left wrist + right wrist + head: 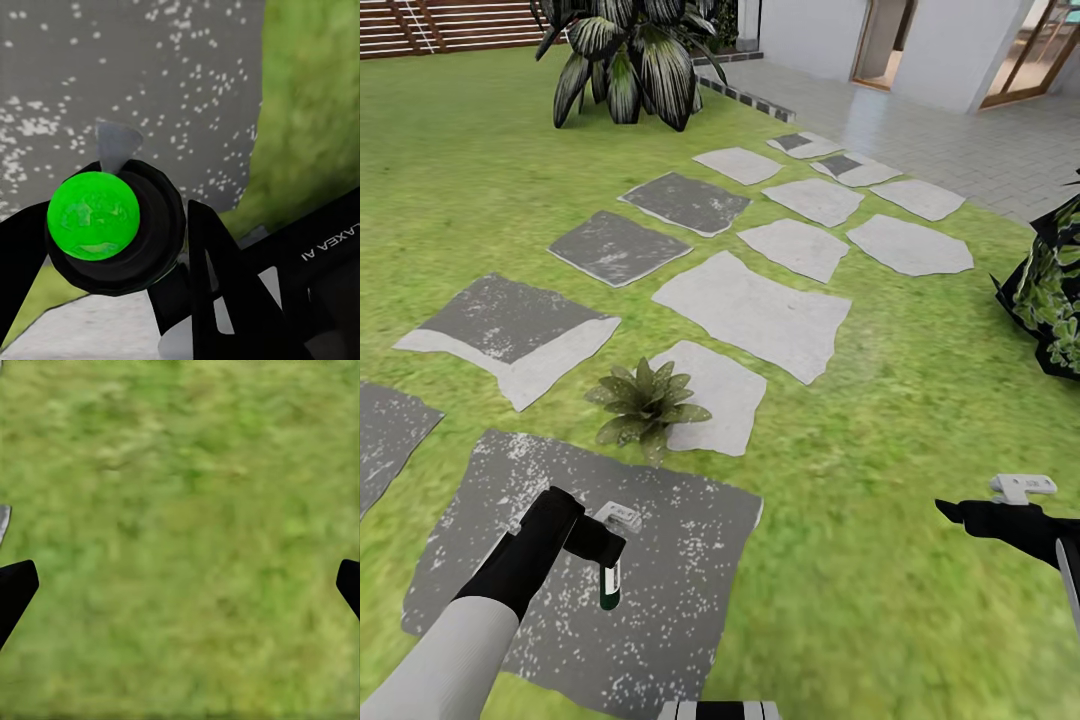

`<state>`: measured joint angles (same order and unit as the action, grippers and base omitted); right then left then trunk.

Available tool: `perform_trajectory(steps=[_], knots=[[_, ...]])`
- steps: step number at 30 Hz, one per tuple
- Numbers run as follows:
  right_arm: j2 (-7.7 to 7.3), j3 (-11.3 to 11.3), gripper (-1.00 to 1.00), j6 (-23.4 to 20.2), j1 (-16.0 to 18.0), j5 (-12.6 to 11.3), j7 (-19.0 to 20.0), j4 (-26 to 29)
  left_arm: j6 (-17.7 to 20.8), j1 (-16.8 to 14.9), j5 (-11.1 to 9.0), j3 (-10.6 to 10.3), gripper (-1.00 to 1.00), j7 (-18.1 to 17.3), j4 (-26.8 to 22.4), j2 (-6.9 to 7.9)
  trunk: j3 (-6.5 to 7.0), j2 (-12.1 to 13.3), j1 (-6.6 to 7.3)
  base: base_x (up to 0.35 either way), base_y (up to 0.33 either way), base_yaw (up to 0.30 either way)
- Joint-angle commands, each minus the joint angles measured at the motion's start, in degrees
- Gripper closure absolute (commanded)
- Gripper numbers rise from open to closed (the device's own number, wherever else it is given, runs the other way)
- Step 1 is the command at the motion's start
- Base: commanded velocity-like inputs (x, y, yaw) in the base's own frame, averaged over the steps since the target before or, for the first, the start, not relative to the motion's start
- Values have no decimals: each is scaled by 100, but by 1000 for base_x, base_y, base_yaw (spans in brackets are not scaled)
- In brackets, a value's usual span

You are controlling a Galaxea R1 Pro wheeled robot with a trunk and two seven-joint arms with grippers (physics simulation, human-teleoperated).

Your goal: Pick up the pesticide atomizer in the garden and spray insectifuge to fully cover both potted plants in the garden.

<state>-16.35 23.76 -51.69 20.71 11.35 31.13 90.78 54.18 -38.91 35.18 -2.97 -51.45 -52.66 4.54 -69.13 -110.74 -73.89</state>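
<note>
The left gripper [603,548] is clamped on the pesticide atomizer [610,583], which hangs below the fingers over a large speckled grey stepping stone [690,590]. In the head view the bottle's dark green body with its white label points down toward the stone, and its whitish trigger head sits up against the gripper. The left wrist view looks along the black fingers [225,292] at the bottle end-on: a bright green disc ringed in black [94,216], with a pale wedge of the trigger head poking out behind it and the speckled stone and a strip of lawn beyond. What the bottle holds cannot be told from these views.

The right gripper [965,514] hovers over open grass, well apart from the bottle; its two dark fingertips [15,589] stand wide apart at the edges of the right wrist view with nothing but lawn [180,532] between them.

Just beyond the speckled stone, one potted plant [644,396] spreads a rosette of pointed green leaves at the edge of a pale stepping stone [720,395]; its pot is hidden under the leaves. More grey stones lead away across the garden toward a tiled terrace [960,130]. A big striped-leaf plant [628,60] stands far back by a wooden slat fence [450,25], and a dark leafy shrub [1055,290] sits at the right edge.
</note>
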Motion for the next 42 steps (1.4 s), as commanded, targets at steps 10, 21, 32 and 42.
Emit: perform_trajectory(steps=[10,21,32,42], knots=[[0,6,-100,-15,3,60,59,4,13,-3,59,-10,100,-58,-7,3,54,-2,1,0,0,0],[0,6,-100,-16,3,60,59,4,13,-3,59,-16,100,-58,-7,3,67,-2,1,0,0,0],[0,15,-100,-17,3,60,58,2,22,-3,55,-17,100,-62,-7,-5,113,-2,1,-130,8,0],[0,15,-100,-9,3,60,58,1,22,-3,52,-16,100,-67,-7,-5,115,-2,1,-13,2,0]])
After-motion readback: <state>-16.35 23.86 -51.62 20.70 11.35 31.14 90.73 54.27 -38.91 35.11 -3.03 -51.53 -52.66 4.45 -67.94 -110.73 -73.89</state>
